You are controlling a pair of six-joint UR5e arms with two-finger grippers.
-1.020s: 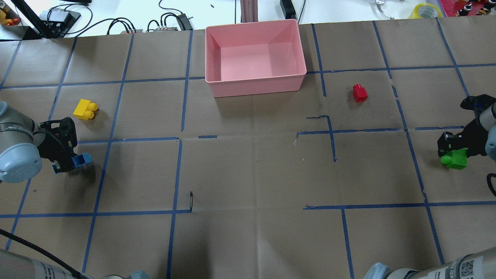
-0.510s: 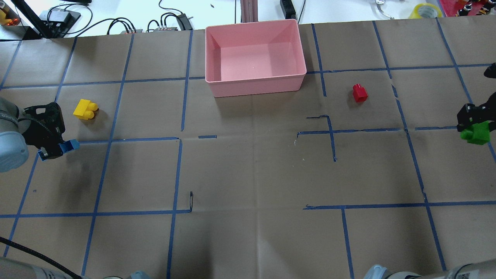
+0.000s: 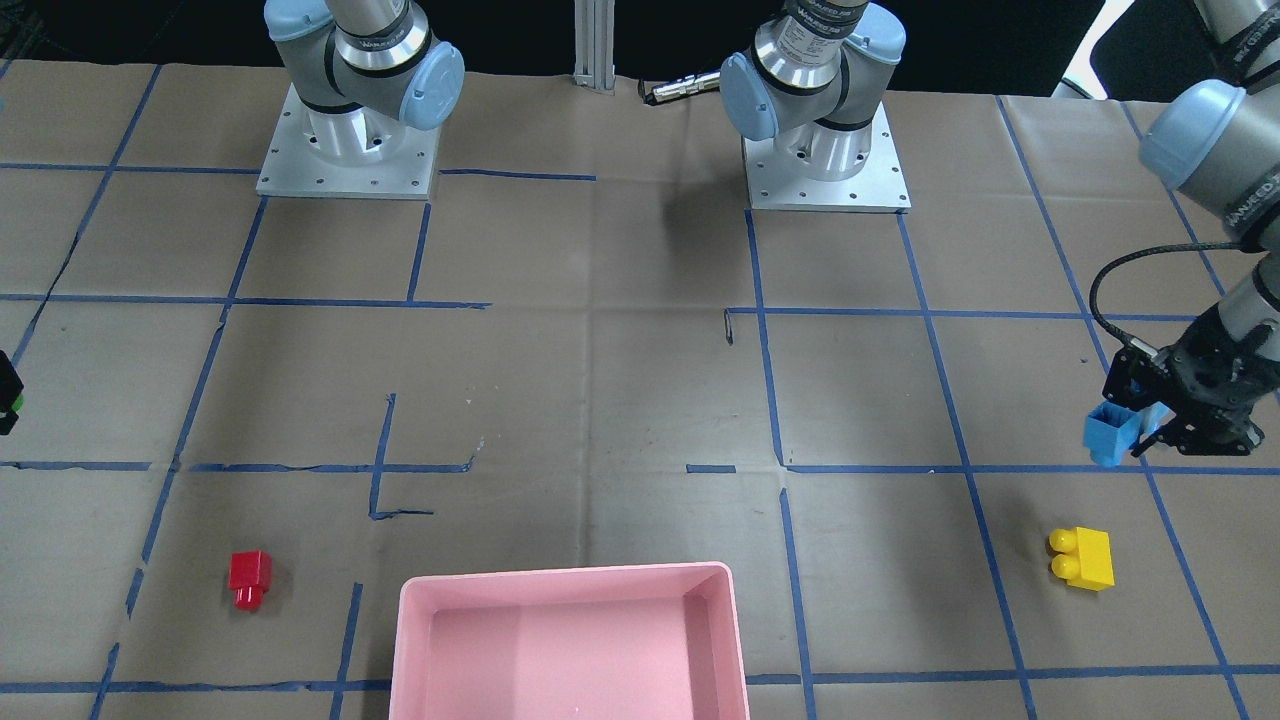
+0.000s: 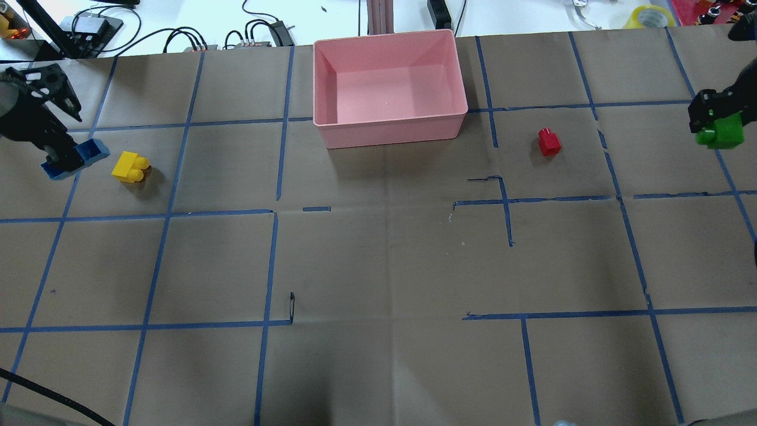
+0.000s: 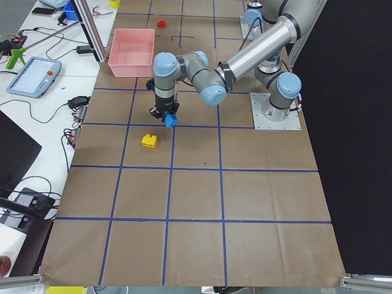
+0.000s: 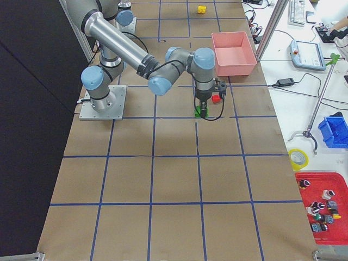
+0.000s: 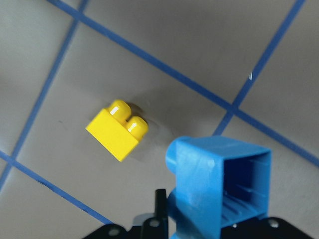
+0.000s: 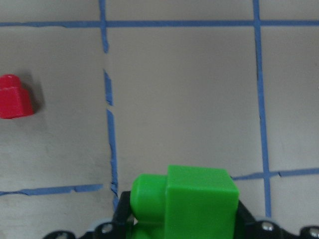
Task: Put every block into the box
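At the near edge of the table (image 4: 378, 266), which is covered in brown paper and marked into squares by blue tape lines (image 4: 225, 212), the two arms stand bolted down on metal base plates, the left base (image 3: 825, 160) and the right base (image 3: 348, 150) well apart. Farther out, close to the table's left edge, the left gripper (image 4: 64, 157) pinches the blue brick (image 4: 89, 151) between its fingers. The wrist view shows the brick's hollow underside turned toward the camera and the brick held off the paper. Just beside it, toward the middle of the table, the yellow two-stud brick (image 4: 130, 167) lies on its side on the paper, apart from the blue one. Across the table, in its right half, the red single-stud brick (image 4: 549, 142) lies on its side with its stud pointing to the far edge, near the box's right corner but not touching it. At the right edge the right gripper (image 4: 712, 123) is clamped on the green brick (image 4: 722, 133), and the brick clears the paper. The pink box (image 4: 390, 133) stands open side up at the middle of the far edge, with all four bricks outside it. Beyond that edge, black cables (image 4: 189, 38) and a yellow tape roll (image 4: 650, 15) lie on a white surface.
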